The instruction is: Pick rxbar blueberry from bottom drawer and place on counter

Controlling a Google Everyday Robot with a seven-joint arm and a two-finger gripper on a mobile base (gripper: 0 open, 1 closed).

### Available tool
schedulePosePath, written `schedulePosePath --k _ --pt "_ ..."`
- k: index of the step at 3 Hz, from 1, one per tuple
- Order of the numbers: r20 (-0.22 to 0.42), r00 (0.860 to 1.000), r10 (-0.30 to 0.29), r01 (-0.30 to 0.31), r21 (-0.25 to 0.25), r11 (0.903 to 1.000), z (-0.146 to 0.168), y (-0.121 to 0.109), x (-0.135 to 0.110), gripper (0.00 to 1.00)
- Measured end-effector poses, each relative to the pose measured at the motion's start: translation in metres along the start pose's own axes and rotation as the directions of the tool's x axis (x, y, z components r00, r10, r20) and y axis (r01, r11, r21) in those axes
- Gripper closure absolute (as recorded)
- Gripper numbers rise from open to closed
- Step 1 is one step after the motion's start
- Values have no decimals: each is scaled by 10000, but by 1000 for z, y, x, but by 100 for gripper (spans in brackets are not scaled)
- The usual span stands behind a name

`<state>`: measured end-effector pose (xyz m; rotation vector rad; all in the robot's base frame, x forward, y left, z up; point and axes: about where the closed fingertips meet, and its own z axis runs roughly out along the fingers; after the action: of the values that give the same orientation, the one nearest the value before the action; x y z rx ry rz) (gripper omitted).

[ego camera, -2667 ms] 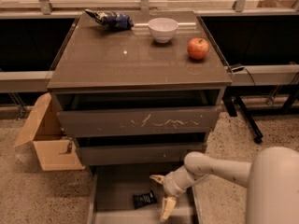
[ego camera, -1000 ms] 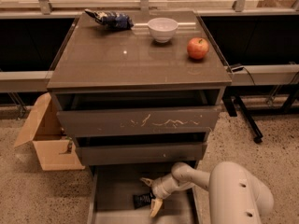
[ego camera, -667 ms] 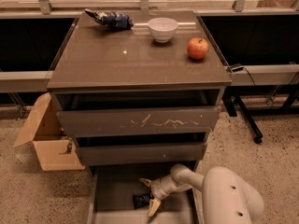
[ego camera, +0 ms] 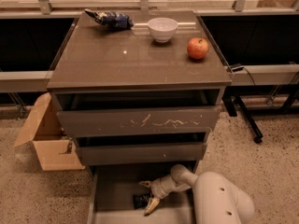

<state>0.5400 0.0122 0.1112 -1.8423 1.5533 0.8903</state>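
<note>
The bottom drawer (ego camera: 114, 190) is pulled open at the foot of the cabinet, showing its flat grey floor. The rxbar blueberry (ego camera: 140, 200), a small dark bar, lies on that floor near the middle. My gripper (ego camera: 147, 197) reaches down into the drawer from the right, with its pale fingers spread open, one above and one below the right end of the bar. The arm's white body (ego camera: 219, 199) fills the lower right. The counter (ego camera: 135, 50) is the glossy grey-brown cabinet top above.
On the counter are a blue-and-white snack bag (ego camera: 110, 18), a white bowl (ego camera: 162, 29) and a red apple (ego camera: 197, 48). An open cardboard box (ego camera: 44, 139) stands on the floor to the left. The two upper drawers are slightly open.
My gripper has moved left across the bottom drawer toward the bar, and now its open fingers straddle the bar's right end. The bar has not moved.
</note>
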Motion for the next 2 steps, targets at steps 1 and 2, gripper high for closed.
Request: schedulePosePath --k 1,2 --pt "133 9997 227 -225 -115 9997 5 -1 10 50" --pt "143 9996 236 -234 -128 9996 3 -1 7 73"
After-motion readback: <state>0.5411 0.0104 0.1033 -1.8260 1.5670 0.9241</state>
